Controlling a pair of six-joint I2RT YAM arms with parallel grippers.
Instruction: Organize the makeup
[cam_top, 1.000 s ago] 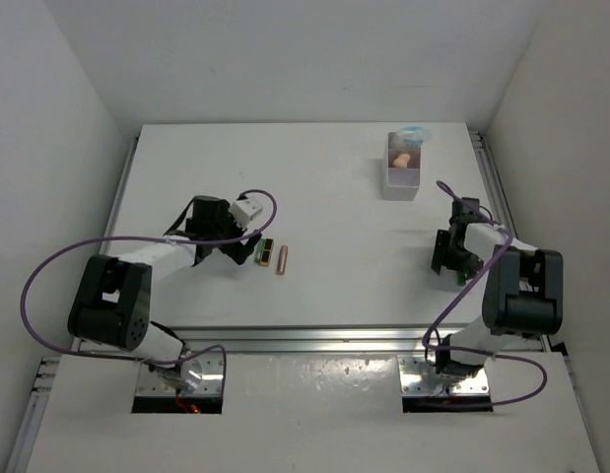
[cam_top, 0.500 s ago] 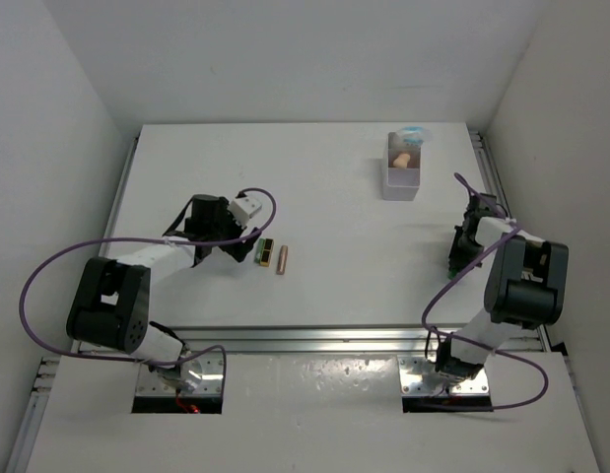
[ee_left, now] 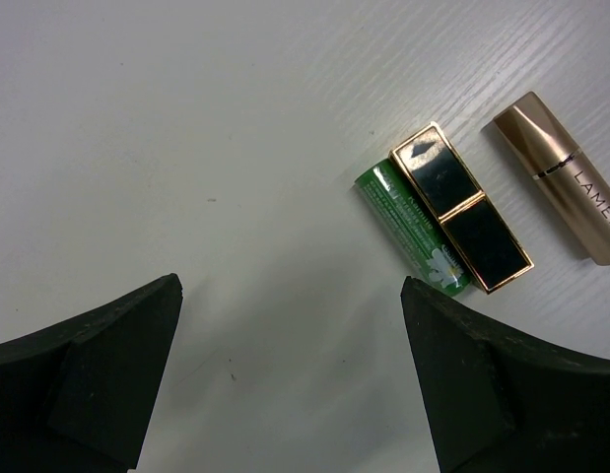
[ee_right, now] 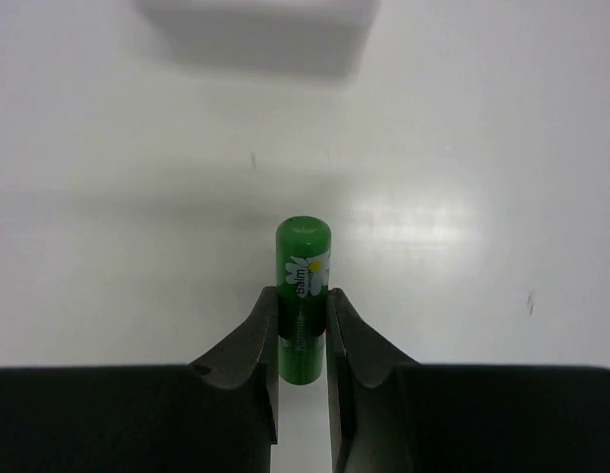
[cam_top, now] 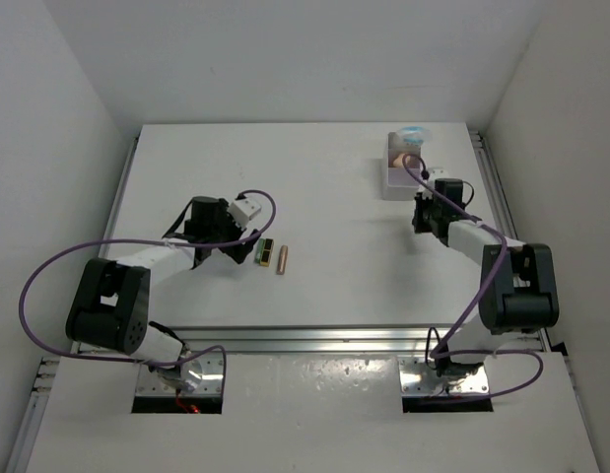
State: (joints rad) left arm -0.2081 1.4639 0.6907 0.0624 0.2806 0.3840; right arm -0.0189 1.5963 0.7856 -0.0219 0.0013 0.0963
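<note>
Nearest the desk's (cam_top: 334, 197) near edge, left of its middle, the left gripper (ee_left: 290, 296) hangs with its jaws spread wide and nothing between them. Just to its right, three of the makeup items lie side by side on the bare surface. A green tube with a daisy print (ee_left: 413, 241) lies flat and touches the long side of a dark stick with gold edges (ee_left: 460, 207). A rose-gold lipstick (ee_left: 566, 177) lies parallel to them, just beside the stick with a narrow gap between. None of the three sits between the left fingers (ee_left: 98, 374). Farther back, toward the right edge, the right gripper (ee_right: 303, 320) pinches a second green balm tube (ee_right: 304, 256) by its lower half. The rounded cap sticks out ahead of the fingertips and points at the far edge. This tube is held clear of the desk. Beyond it, near the far right corner, stands the white tray (cam_top: 401, 187). A peach sponge (cam_top: 396, 156) shows inside it, partly crossed by the arm's purple cable. A white-blue packet (cam_top: 413, 133) lies at the tray's far end. Which compartment holds each cannot be told.
</note>
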